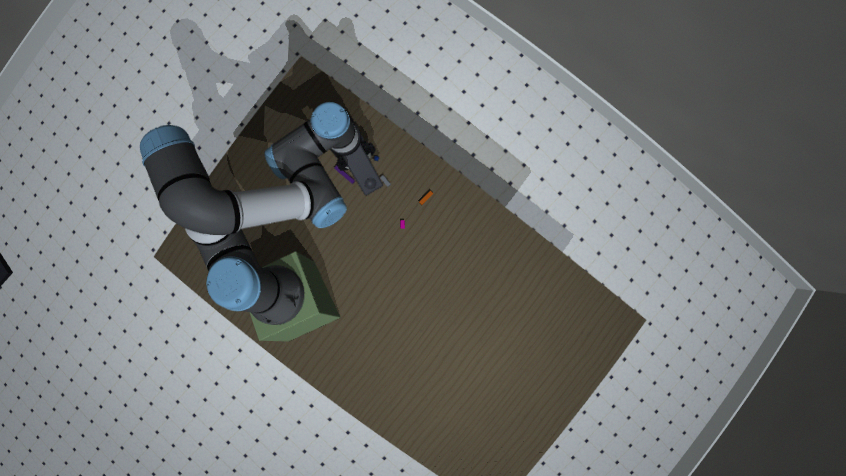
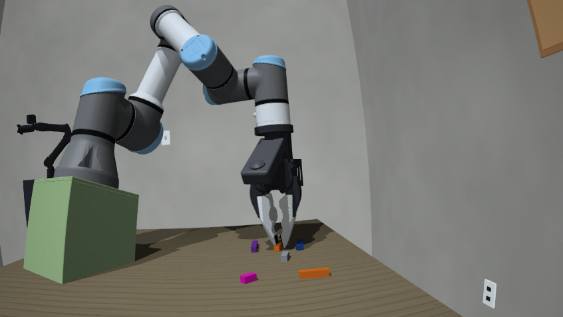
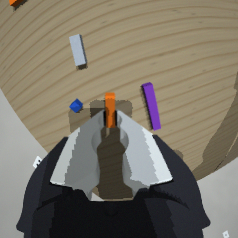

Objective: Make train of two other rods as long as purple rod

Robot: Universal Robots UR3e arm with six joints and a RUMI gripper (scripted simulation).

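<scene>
Arm (image 2: 220, 74) bent over, hand (image 2: 279, 239) pointing down, clamped on orange rod (image 3: 110, 107).
</scene>
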